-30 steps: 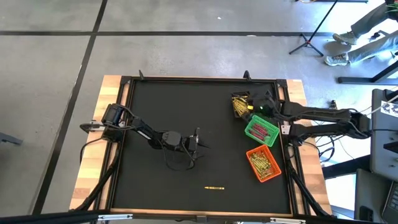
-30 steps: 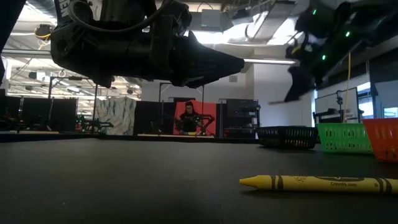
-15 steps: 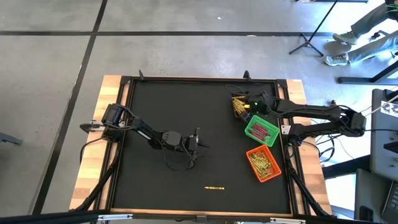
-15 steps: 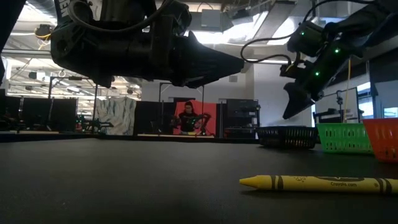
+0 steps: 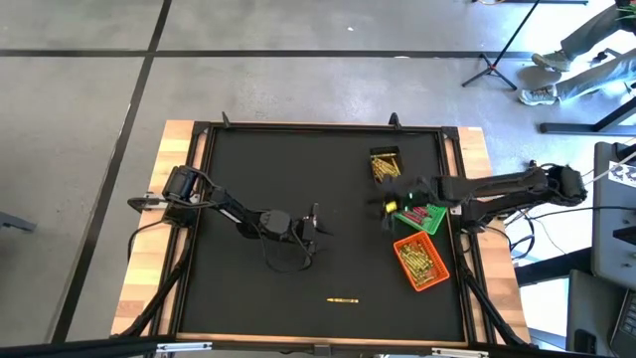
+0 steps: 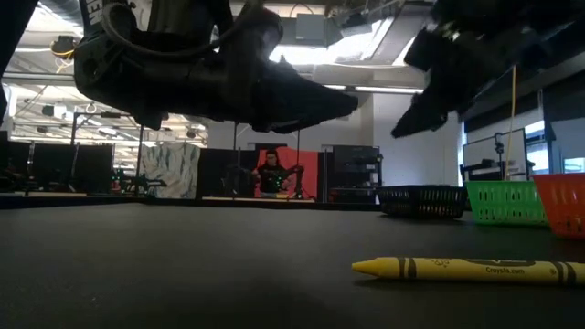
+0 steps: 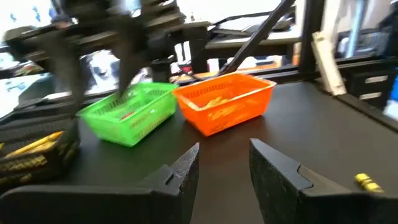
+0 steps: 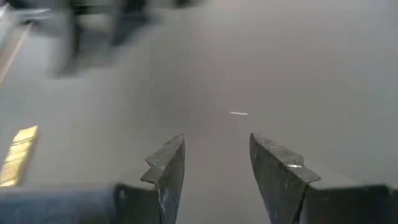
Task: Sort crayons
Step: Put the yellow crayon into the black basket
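One yellow crayon (image 5: 343, 299) lies flat on the black mat near the front edge and also shows in the low view (image 6: 466, 269). More yellow crayons fill the black bin (image 5: 386, 165) and the orange bin (image 5: 420, 262). The green bin (image 5: 421, 215) holds reddish ones. My right gripper (image 5: 391, 207) hangs above the mat just left of the green bin, open and with nothing between its fingers (image 8: 214, 155). My left gripper (image 5: 314, 225) waits level over the mat's middle, open (image 7: 224, 167) and holding nothing.
The three bins stand in a row along the mat's right side, black farthest, orange nearest. A raised dark frame and wooden border (image 5: 199, 288) ring the mat. Beyond the table, a person's legs (image 5: 581, 55) show at the far right and stands sit on the floor.
My right gripper has left its place above the black bin and swung toward the table's near edge. It now hangs left of the green bin, tipped up from steeply downward into a shallower slant. The bins and the lone crayon have not moved.
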Available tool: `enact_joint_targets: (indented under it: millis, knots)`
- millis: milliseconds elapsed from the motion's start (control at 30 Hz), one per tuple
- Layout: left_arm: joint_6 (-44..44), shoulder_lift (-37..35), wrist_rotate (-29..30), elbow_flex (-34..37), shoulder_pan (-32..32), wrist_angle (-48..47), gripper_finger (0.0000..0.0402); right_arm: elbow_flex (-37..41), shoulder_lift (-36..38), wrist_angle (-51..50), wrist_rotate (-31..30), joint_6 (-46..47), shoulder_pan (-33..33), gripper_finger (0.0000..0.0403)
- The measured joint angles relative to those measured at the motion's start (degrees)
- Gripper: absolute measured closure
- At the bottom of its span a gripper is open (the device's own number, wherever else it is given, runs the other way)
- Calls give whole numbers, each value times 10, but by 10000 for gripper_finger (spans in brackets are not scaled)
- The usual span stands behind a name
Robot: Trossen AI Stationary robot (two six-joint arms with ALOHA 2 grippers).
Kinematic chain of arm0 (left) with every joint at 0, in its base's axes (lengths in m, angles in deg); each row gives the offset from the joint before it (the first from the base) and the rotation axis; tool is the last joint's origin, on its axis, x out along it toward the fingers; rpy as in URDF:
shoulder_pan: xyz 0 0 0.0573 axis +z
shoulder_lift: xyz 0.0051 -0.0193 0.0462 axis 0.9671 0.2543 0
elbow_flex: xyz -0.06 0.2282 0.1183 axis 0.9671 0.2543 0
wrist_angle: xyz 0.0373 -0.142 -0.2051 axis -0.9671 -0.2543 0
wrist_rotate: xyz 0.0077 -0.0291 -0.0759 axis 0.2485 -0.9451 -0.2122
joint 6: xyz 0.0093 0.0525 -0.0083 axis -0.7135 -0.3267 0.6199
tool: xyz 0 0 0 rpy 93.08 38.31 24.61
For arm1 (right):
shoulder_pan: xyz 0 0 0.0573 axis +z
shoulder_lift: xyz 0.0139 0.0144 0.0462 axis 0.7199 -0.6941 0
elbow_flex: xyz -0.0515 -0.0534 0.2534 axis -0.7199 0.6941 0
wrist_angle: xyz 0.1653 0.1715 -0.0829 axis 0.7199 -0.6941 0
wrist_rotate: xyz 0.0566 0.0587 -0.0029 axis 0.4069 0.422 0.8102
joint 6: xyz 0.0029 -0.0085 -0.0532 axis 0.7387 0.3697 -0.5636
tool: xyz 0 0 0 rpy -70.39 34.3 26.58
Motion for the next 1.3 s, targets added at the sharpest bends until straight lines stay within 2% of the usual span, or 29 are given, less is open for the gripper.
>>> enact_joint_targets:
  millis: [100, 267, 600, 800, 967, 1300]
  knots:
    - [-1, 0, 22, 0, 0, -4, 279, 0, -17, 30, -2, 14, 73, 224]
    - [-1, 0, 25, 0, 0, -3, 279, 0, -65, 82, -5, 41, 174, 223]
    - [-1, 0, 25, 0, 0, 0, 279, -5, -229, 292, -21, 76, 313, 223]
    - [-2, 0, 26, -1, 0, 3, 279, -64, -305, 286, -71, 86, 363, 223]
    - [1, 0, 25, -9, -2, 3, 279, -100, -347, 282, -92, 90, 378, 223]
    - [2, 0, 26, -9, -14, 3, 279, -118, -371, 279, -113, 140, 392, 223]
